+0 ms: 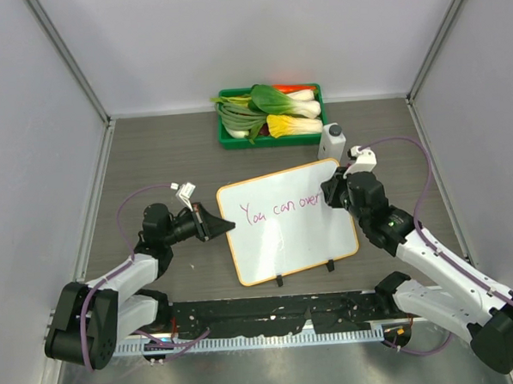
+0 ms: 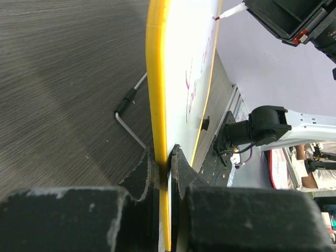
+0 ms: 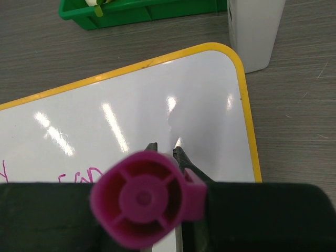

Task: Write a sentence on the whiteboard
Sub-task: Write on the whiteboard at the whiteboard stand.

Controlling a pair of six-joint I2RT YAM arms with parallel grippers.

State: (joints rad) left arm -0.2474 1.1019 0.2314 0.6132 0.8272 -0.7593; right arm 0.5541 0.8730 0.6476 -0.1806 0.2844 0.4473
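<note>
The whiteboard stands propped at the centre of the table. The left gripper pinches its left edge; the right gripper pinches a magenta marker at the right end of the sentence, "You can over".

A robotics lab test cell is indicated. A grey table is enclosed by white panels framed in metal posts. The left arm and right arm, 2 cabled machines, are bolted to a black rail at 6 o'clock. A green tray of vegetables is staged at 12 o'clock, beyond the whiteboard.
</note>
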